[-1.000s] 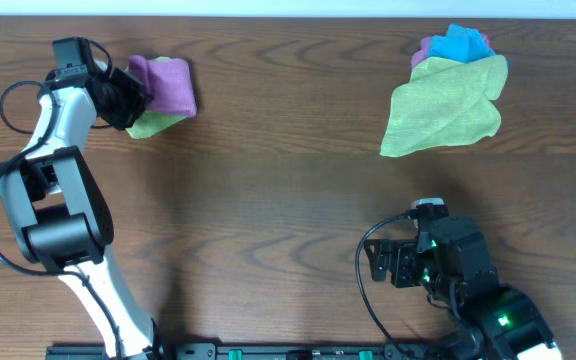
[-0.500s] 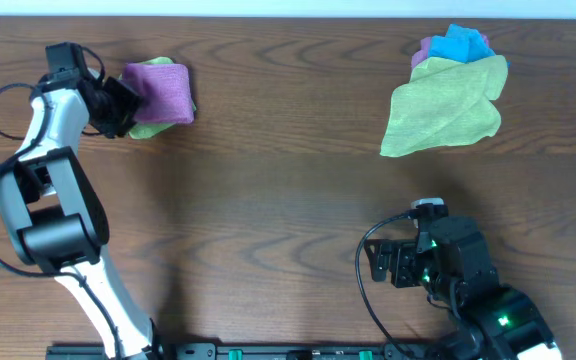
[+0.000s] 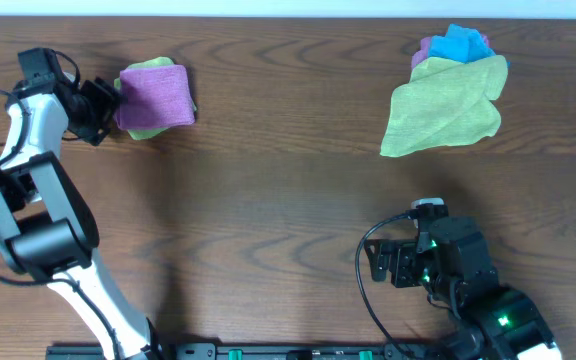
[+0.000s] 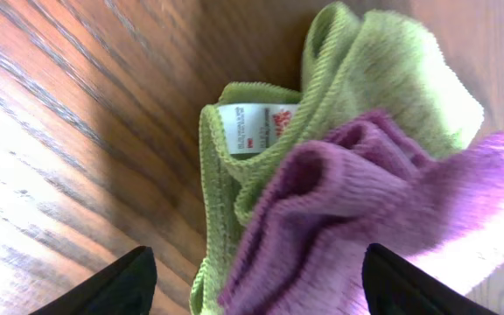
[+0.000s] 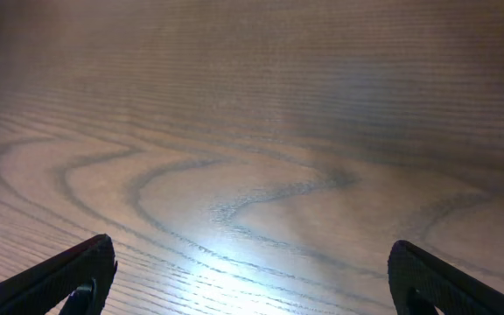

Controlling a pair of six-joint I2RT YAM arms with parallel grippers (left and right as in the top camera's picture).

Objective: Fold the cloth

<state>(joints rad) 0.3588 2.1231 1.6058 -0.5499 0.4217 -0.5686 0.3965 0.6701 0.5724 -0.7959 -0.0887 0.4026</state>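
1. Overhead, the table [image 3: 268, 170] is dark brown wood with a wavy grain, glossy where the light strikes it.
2. A crumpled lime-green cloth [image 3: 443, 115] lies at the far right, with a small blue cloth [image 3: 465, 45] bunched at its far edge.
3. The cloth [image 3: 155, 95] is purple ribbed microfibre, folded into a plump rough square. It sits at the far left on a second green cloth [image 3: 146, 130]. The left wrist view shows its soft rolled folds and a white label [image 4: 250, 116] on the green hem.
4. The right gripper [image 3: 380, 262] hangs over bare wood near the front, fingers spread wide.
5. The left gripper [image 3: 108, 103] is just beside the purple bundle's left edge, its black fingers [image 4: 121, 284] spread and holding nothing.
6. A second ago the left fingers were pressed together over the bundle. They have since let go and drawn back leftward, and the purple cloth now lies squarer. The right side is unchanged.
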